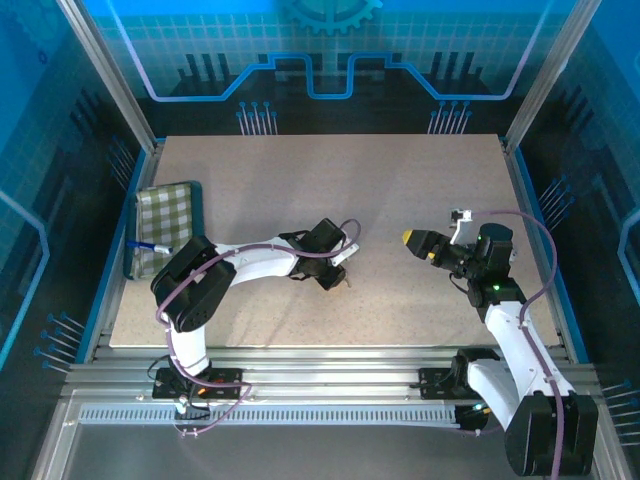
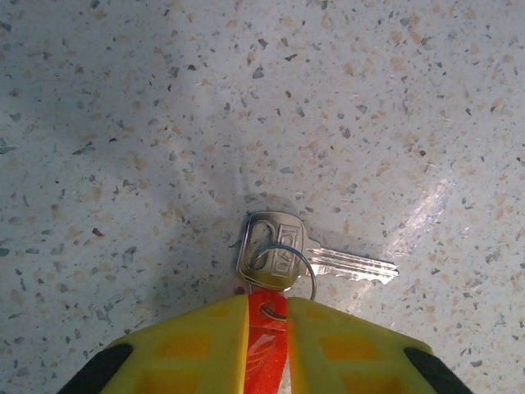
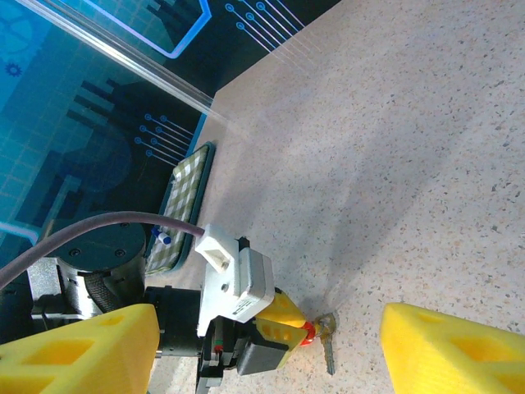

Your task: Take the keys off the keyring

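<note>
AS SEEN FROM THREE CAMERAS

Though stamped with raised characters on its rounded head, cannot be read at this sharpness: silver flat metal key [image 2: 271, 250], toothed blade pointing right in the left wrist view. Noted a white label block [image 3: 234, 275] on the left wrist hardware, print too small to read.

Found key lying flat on speckled beige tabletop [image 2: 164, 123], threaded on thin round steel keyring [image 2: 311, 277]. Traced ring down to translucent red plastic tag [image 2: 264, 349]. Logged left claw [image 2: 267, 308], yellow fingers with black corners, pinched tight on that red tag, with key just beyond the fingertips and untouched by them. Placed the cluster near table centre in the top view.

Logged right claw [image 1: 413, 241], yellow fingers spread wide and holding nothing, well apart from key, on its right and aimed toward it.

Logged green-and-white checked pad with dark rim [image 1: 168, 222] at left table edge; shallow tray or folded cloth, cannot tell. Noted small blue-and-white stick-like object [image 1: 150, 247] lying at its near end.

Noted white left forearm [image 1: 260, 258] stretched across the table between checked pad and key. Noted purple-grey cable [image 1: 350, 235] looping over the left wrist, aluminium rails [image 1: 330, 375] along near edge, blue printed panels [image 1: 330, 60] behind.
</note>
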